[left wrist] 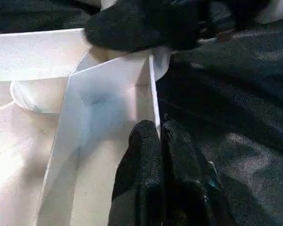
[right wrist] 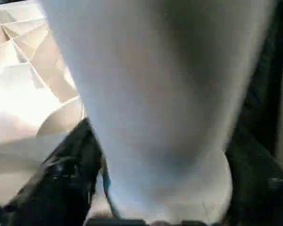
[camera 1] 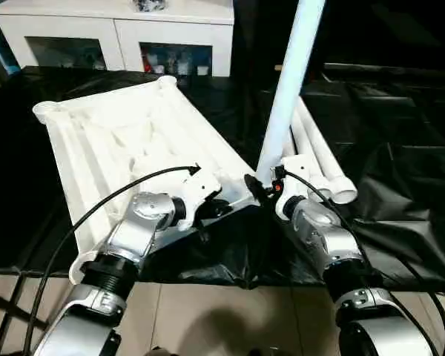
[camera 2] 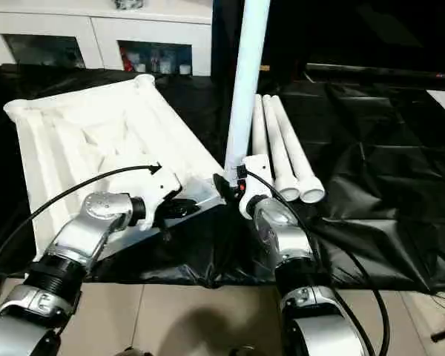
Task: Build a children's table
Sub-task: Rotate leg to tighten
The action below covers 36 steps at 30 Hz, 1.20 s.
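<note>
1. The children's table lies in parts on a black sheet point(camera 1: 400, 148): its white tabletop point(camera 1: 111, 126) rests upside down, ribbed underside up, with round sockets at its corners
2. 1 white leg point(camera 1: 289, 81) stands upright at the tabletop's near right corner, its foot at the corner socket there
3. 3 more legs point(camera 2: 285, 152) lie side by side on the sheet, just to the right of the standing one, their flared ends toward the robot
4. The left gripper point(camera 1: 208, 202) sits at the tabletop's near edge; in the left wrist view its 2 black fingers point(left wrist: 146, 160) press together, jaws closed, with the thin white rim running up to their tips. Whether they pinch that rim cannot be told
5. The right gripper point(camera 1: 261, 189) is at the base of the standing leg. The right wrist view has 1 black finger point(right wrist: 66, 169) to one side of the tube and another at the far side, so the jaws stand wide with the leg between them; whether they press on it cannot be told
6. Behind the sheet stands a white cabinet point(camera 1: 119, 26); its glass-fronted compartments point(camera 1: 174, 58) hold small items too blurred to name
</note>
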Motion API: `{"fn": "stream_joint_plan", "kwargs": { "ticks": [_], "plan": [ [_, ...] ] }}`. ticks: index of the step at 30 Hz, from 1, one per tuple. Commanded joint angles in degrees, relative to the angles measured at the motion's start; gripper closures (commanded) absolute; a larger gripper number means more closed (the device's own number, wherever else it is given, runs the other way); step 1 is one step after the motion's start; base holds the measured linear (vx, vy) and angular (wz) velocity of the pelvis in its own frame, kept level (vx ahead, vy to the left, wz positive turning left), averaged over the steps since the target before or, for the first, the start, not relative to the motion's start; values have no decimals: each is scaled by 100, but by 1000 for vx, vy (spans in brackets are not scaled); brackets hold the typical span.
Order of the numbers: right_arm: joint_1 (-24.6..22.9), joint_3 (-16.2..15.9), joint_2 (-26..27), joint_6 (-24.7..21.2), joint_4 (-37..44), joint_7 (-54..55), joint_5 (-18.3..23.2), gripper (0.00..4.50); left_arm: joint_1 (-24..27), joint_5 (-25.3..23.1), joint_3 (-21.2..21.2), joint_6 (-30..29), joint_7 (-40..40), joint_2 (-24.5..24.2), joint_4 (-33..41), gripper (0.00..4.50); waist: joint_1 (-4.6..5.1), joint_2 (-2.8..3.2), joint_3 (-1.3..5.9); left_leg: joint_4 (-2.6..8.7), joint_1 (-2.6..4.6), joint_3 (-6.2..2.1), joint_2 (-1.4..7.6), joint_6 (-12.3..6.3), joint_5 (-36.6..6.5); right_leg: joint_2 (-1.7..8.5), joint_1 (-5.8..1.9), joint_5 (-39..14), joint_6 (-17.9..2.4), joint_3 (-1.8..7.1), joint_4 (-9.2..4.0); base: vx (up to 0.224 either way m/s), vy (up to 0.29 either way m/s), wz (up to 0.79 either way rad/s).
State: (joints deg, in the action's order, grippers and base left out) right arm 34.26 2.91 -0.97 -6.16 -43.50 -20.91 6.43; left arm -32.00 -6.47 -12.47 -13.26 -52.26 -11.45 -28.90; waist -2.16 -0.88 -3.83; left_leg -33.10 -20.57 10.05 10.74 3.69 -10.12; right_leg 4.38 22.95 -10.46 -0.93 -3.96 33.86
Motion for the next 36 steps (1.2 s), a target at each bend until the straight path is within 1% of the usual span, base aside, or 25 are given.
{"fn": "stream_joint_plan", "kwargs": {
  "ticks": [1, 2, 4, 5, 7, 9, 10, 11, 12, 13, 14, 15, 16, 17, 18, 19, 21, 22, 24, 27, 28, 29, 31, 35, 36],
  "plan": [
    [110, -439, 415, -72, -118, -371, -30, 61, -38, 89, -627, 195, -391, 329, 205, 450, -20, 59, 313, 462, 98, -85, 245, 8, -2062, 411, -138, -2125, -1009, 296, -519, 0, 0, 0],
    [101, -480, 357, -28, -94, -433, -73, 61, -27, 76, -642, 220, -442, 267, 215, 450, -29, 47, 322, 462, 54, -78, 242, -29, -1899, 406, -183, -1852, -1083, 301, -470, 0, 0, 0],
    [98, -507, 319, 5, -84, -468, -100, 61, -19, 68, -651, 231, -471, 231, 222, 450, -32, 49, 324, 458, 49, -71, 240, -57, -1815, 405, -192, -1782, -1106, 300, -460, 0, 0, 0],
    [22, -617, 115, 20, 54, -893, -117, 61, 13, 52, -656, 302, -630, 82, 251, 450, -39, 54, 335, 448, 60, -64, 241, -83, -1788, 406, -192, -1774, -1125, 299, -463, 0, 0, 0],
    [-67, -732, -60, -6, 220, -1279, -123, 61, 26, 50, -656, 361, -761, -33, 262, 450, -38, 44, 344, 440, 21, -60, 233, -145, -1609, 395, -233, -1575, -1157, 297, -433, 0, 0, 0],
    [-144, -832, -188, -37, 366, -1564, -122, 61, 25, 51, -660, 433, -858, -112, 243, 450, -59, 43, 361, 420, 12, -45, 240, -248, -1326, 395, -255, -1182, -1234, 299, -393, 0, 0, 0],
    [-189, -897, -271, -48, 443, -1740, -126, 61, 25, 54, -666, 483, -927, -164, 233, 450, -67, 44, 365, 420, 1, -50, 238, -263, -1257, 394, -271, -1103, -1254, 295, -380, 0, 0, 0],
    [-291, -1038, -452, -82, 627, -2122, -115, 61, 20, 50, -677, 566, -1055, -271, 203, 450, -98, 46, 365, 413, 11, -48, 246, -303, -1164, 388, -280, -956, -1289, 286, -368, 0, 0, 0],
    [-363, -1141, -589, -102, 745, -2414, -103, 61, 14, 42, -689, 655, -1156, -349, 165, 450, -92, 60, 384, 407, 23, -42, 255, -307, -1165, 388, -279, -909, -1318, 293, -357, 0, 0, 0],
    [-396, -1184, -651, -112, 803, -2535, -97, 61, 12, 43, -693, 689, -1204, -382, 152, 450, -96, 58, 381, 413, 14, -52, 258, -307, -1161, 389, -289, -886, -1334, 286, -349, 0, 0, 0],
    [-482, -1301, -816, -138, 956, -2855, -79, 61, 8, 46, -703, 780, -1331, -469, 116, 450, -119, 55, 389, 407, 31, -46, 259, -314, -1159, 376, -295, -834, -1346, 279, -346, 0, 0, 0],
    [-557, -1393, -958, -151, 1084, -3149, -74, 61, 3, 49, -714, 861, -1445, -546, 83, 450, -129, 50, 381, 410, 37, -35, 267, -326, -1176, 377, -285, -806, -1374, 288, -345, 0, 0, 0],
    [-707, -1567, -1252, -260, 1380, -3726, -1, 61, -5, 98, -703, 988, -1675, -682, 29, 450, -148, 50, 382, 407, 40, -32, 265, -342, -1176, 368, -294, -803, -1371, 282, -347, 0, 0, 0],
    [-707, -1567, -1252, -260, 1380, -3726, -1, 61, -5, 98, -703, 988, -1675, -682, 29, 450, -177, 38, 389, 401, 41, -21, 277, -367, -1162, 368, -300, -780, -1375, 280, -327, 0, 0, 0],
    [-707, -1567, -1252, -260, 1380, -3726, -1, 61, -5, 98, -703, 988, -1675, -682, 29, 450, -177, 46, 375, 408, 37, -15, 285, -364, -1190, 378, -282, -831, -1389, 284, -336, 0, 0, 0],
    [-755, -1625, -1350, -314, 1486, -3914, 37, 61, -9, 114, -700, 1042, -1751, -725, 5, 450, -198, 36, 370, 413, 45, -19, 282, -301, -1303, 394, -285, -1065, -1372, 283, -360, 0, 0, 0],
    [-828, -1745, -1567, -423, 1696, -4310, 113, 61, -5, 189, -694, 1107, -1971, -833, -10, 450, -212, 6, 368, 421, 48, -14, 286, -260, -1407, 402, -280, -1369, -1289, 288, -380, 0, 0, 0],
    [-841, -1793, -1653, -474, 1770, -4465, 137, 86, -9, 205, -701, 1143, -2057, -885, -28, 450, -228, 14, 362, 422, 50, -19, 281, -244, -1431, 406, -280, -1474, -1262, 287, -389, 0, 0, 0],
    [-858, -1823, -1729, -572, 1863, -4647, 165, 93, -16, 214, -705, 1180, -2144, -933, -53, 450, -253, 12, 360, 424, 61, -18, 283, -212, -1471, 409, -263, -1690, -1184, 294, -414, 0, 0, 0],
    [-879, -1868, -1821, -671, 1981, -4860, 186, 129, -26, 235, -699, 1202, -2252, -978, -82, 450, -290, 13, 375, 418, 64, -16, 290, -209, -1358, 402, -259, -1519, -1202, 293, -385, 0, 0, 0],
    [-888, -1886, -1853, -728, 2027, -4922, 193, 129, -33, 252, -690, 1212, -2295, -989, -92, 450, -292, 12, 378, 417, 65, -18, 290, -205, -1333, 404, -263, -1482, -1211, 292, -381, 0, 0, 0],
    [-893, -1896, -1862, -743, 2045, -4937, 192, 138, -35, 264, -685, 1222, -2330, -1002, -104, 450, -293, -12, 396, 410, 66, -14, 292, -207, -1291, 403, -272, -1421, -1227, 290, -368, 0, 0, 0],
    [-901, -1902, -1863, -788, 2062, -4960, 209, 156, -36, 282, -688, 1227, -2399, -1019, -120, 450, -293, -3, 403, 400, 53, -12, 282, -210, -1174, 402, -278, -1242, -1282, 287, -344, 0, 0, 0],
    [-934, -1893, -1874, -893, 2151, -5024, 244, 169, -48, 301, -686, 1274, -2483, -1032, -167, 450, -301, -3, 409, 391, 52, -8, 278, -235, -1100, 401, -286, -1127, -1306, 288, -333, 0, 0, 0],
    [-971, -1827, -1792, -992, 2192, -4940, 341, 170, -43, 339, -650, 1258, -2508, -1017, -177, 450, -304, 0, 408, 390, 54, -6, 280, -241, -1093, 398, -286, -1113, -1310, 286, -331, 0, 0, 0]
  ]
}}
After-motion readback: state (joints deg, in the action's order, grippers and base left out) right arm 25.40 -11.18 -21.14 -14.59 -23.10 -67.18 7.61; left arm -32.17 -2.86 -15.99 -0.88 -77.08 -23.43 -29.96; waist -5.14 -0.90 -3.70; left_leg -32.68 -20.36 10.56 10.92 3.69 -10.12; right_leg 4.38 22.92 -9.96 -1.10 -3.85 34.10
